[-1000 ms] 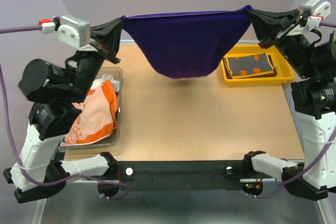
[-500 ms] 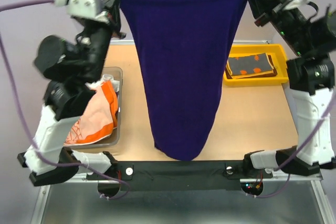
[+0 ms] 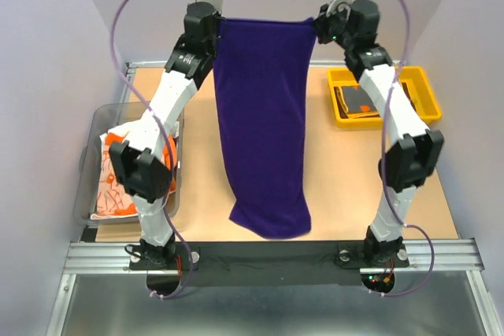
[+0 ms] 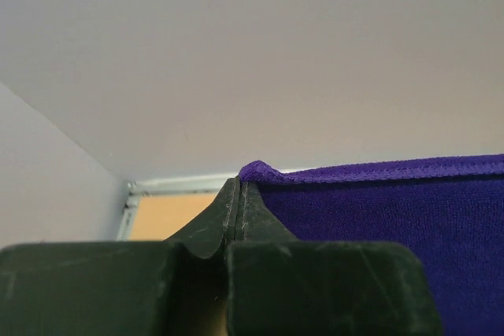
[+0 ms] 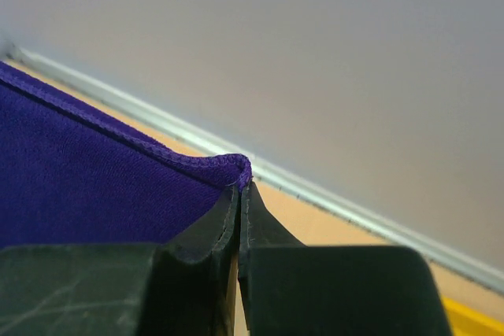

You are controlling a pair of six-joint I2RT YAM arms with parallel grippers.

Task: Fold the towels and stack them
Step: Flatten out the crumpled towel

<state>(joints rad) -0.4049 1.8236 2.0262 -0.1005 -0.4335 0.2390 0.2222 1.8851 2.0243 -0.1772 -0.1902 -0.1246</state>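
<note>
Holding the purple towel (image 3: 264, 123) by its far corners, left hand (image 3: 214, 31) and right hand (image 3: 318, 29) both pinched tight; next I lay it flat on the table (image 3: 346, 171) to fold.

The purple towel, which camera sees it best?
The top camera: it shows the whole purple towel hanging from the left pincer and right pincer, its bottom end on the table. Each wrist camera shows only one pinched corner.
</note>
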